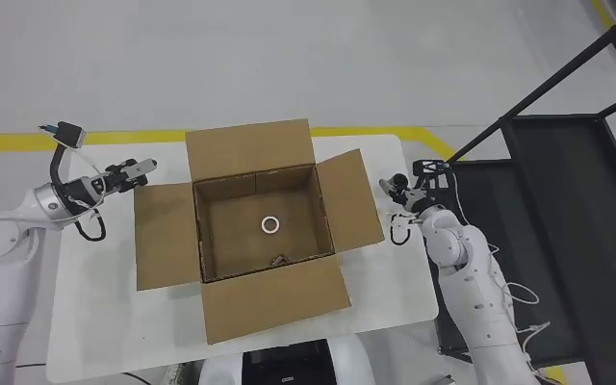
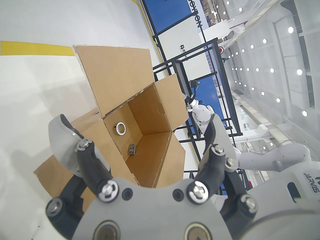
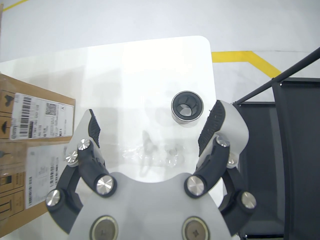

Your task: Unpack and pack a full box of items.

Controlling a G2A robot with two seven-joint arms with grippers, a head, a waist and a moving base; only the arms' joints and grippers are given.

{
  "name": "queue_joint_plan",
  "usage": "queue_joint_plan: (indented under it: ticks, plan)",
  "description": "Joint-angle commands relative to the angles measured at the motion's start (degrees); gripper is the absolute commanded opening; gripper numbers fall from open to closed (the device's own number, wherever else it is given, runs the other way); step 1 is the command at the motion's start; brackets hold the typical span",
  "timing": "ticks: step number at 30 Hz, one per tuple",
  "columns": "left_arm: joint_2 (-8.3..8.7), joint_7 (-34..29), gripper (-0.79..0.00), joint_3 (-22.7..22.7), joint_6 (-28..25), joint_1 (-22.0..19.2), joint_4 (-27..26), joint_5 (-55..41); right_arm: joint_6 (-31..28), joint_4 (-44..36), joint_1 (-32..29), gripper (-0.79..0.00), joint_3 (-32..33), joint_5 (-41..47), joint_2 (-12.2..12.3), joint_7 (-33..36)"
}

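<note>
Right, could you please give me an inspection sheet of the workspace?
Surface: white table, box in the middle.
Job's things: box open, flaps out; ring and bracket on its floor; black cylinder standing on the table near a corner.
Clutter: clear wrapper on the table by the cylinder.
Grippers: left gripper open, beside the box; right gripper open, above the wrapper.
Cables: black loop at the left arm; white leads along the right arm.
Surroundings: dark rack by the right arm; yellow floor line.

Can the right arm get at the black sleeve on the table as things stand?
Probably yes: the right gripper is open with the sleeve near one finger, and nothing stands between them; the box flap lies well apart.
</note>
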Motion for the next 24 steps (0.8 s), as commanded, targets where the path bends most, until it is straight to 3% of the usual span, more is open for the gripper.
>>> queue_joint_plan:
  ticks: [1,23,24]
  plan:
    - [0.0,0.0,0.0,0.0,0.0,0.0,0.0,0.0,0.6,2.7,1.7,0.0,-0.9,-0.4,-0.1,-0.4]
    - [0.0,0.0,0.0,0.0,0.0,0.0,0.0,0.0,4.9,24.1,15.5,0.0,-8.2,-5.2,-1.1,-3.9]
    - [0.0,0.0,0.0,0.0,0.0,0.0,0.0,0.0,5.0,24.7,15.8,-0.249,-8.4,-5.1,-1.2,-4.0]
